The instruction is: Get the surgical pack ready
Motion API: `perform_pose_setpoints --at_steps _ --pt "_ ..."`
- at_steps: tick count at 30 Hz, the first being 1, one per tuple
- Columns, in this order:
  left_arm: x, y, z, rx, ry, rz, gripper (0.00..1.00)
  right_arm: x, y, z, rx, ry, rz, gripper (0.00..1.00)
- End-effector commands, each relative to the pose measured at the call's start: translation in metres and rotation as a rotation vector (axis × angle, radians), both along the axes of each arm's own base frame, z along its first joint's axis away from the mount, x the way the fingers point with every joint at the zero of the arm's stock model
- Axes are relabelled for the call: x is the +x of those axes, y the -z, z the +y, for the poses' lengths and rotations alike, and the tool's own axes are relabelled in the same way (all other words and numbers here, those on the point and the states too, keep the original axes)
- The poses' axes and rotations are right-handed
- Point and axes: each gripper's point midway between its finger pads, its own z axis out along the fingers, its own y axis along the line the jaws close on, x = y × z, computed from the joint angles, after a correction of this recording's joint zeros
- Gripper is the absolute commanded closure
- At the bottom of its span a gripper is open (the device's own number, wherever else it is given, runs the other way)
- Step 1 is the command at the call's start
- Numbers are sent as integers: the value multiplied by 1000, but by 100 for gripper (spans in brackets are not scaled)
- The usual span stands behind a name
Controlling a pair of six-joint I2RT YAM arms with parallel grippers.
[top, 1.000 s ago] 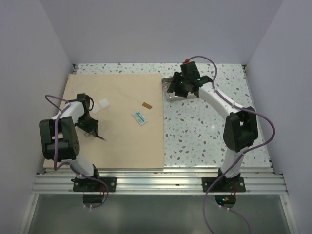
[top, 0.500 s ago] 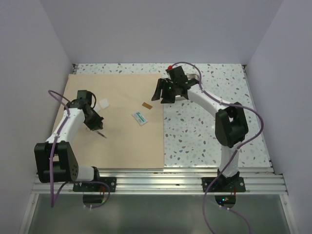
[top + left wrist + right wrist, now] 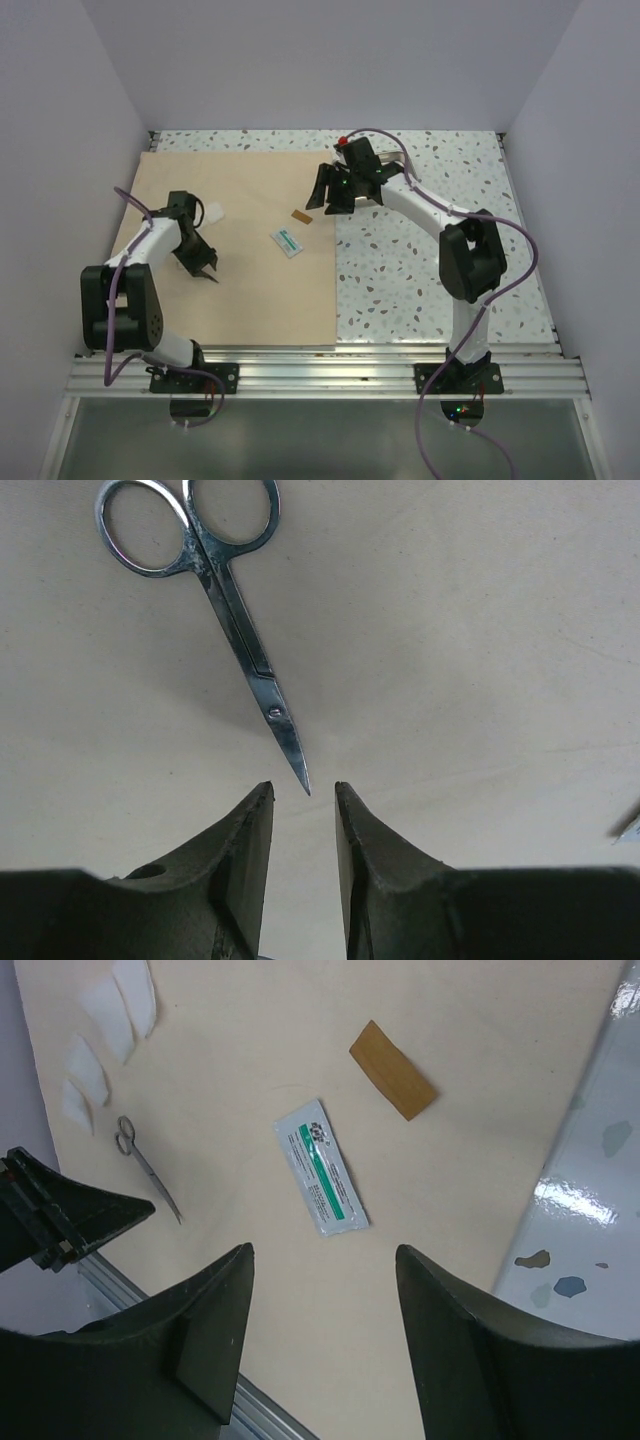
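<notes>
A large square tan sheet [image 3: 250,290], matte and smooth with faint creases, lies flat and unfolded on the left half of a white speckled table [image 3: 420,270]. On it rest small steel scissors [image 3: 225,610] with two ring handles and thin pointed blades, a flat white packet [image 3: 322,1166] with a green stripe, a brown rectangular strip [image 3: 393,1083] and some white gauze pieces [image 3: 110,1010] near the sheet's left side. The steel tray can be made out only in part; the right arm covers some of it. The left gripper [image 3: 304,790] hangs low over the sheet, its dark fingers nearly together with a narrow gap, gripping nothing, the scissor tip just ahead of that gap. The right gripper [image 3: 322,1255] is spread wide and empty above the sheet's right edge, near the brown strip. A second ago the right gripper was farther right, off the sheet; over the last half second it has barely shifted, while the left arm has folded its elbow back.
</notes>
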Motion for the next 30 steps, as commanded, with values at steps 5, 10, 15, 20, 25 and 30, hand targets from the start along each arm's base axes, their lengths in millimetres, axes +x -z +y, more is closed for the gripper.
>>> perform_pose_setpoints --at_steps 5,10,15,20,25,30 --pt "9 17 -3 -15 11 4 67 2 -21 1 26 -21 -53 37" --pt "5 25 -5 -26 -9 45 69 3 -19 2 26 -24 -51 37" --pt "0 25 -2 -11 -43 69 69 3 -18 3 26 -25 -49 37" --pt "-4 24 -3 -16 -58 73 67 5 -16 4 26 -26 -47 37" --pt "-10 27 -5 -20 -64 93 67 5 -15 5 28 -28 -42 37" --pt "-12 34 -7 -28 -63 111 67 5 -13 5 28 -26 -38 37"
